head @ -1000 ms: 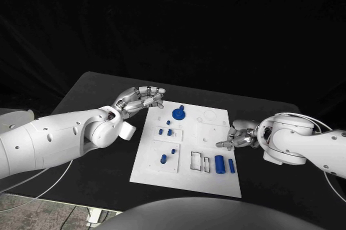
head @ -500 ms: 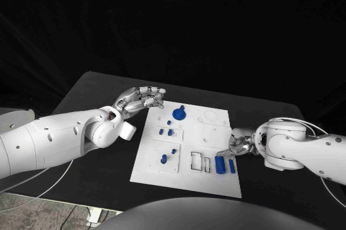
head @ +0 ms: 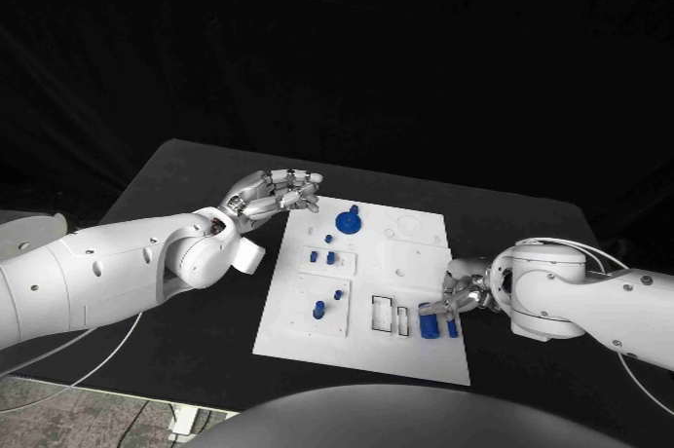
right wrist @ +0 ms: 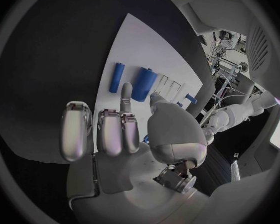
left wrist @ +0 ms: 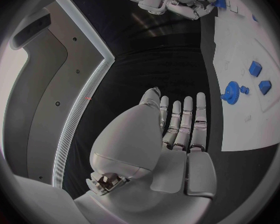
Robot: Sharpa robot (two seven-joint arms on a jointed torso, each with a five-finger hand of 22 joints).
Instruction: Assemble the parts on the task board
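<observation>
left hand (head: pixel 277 190) released, off board corner | right hand (head: pixel 460 298) fingers apart over blue cylinders (right wrist: pixel 142 83), wrist view shows no grasp

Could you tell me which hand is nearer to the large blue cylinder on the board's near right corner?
Right hand hovers beside the large blue cylinder; left hand is off the board's far left corner.

i see the task board (head: pixel 368 351) mid-table (head: pixel 183 175), left hand (head: pixel 274 191) off its far-left corner, right hand (head: pixel 457 297) seemingly over two cylinders (head: pixel 438 322) near-right.
</observation>
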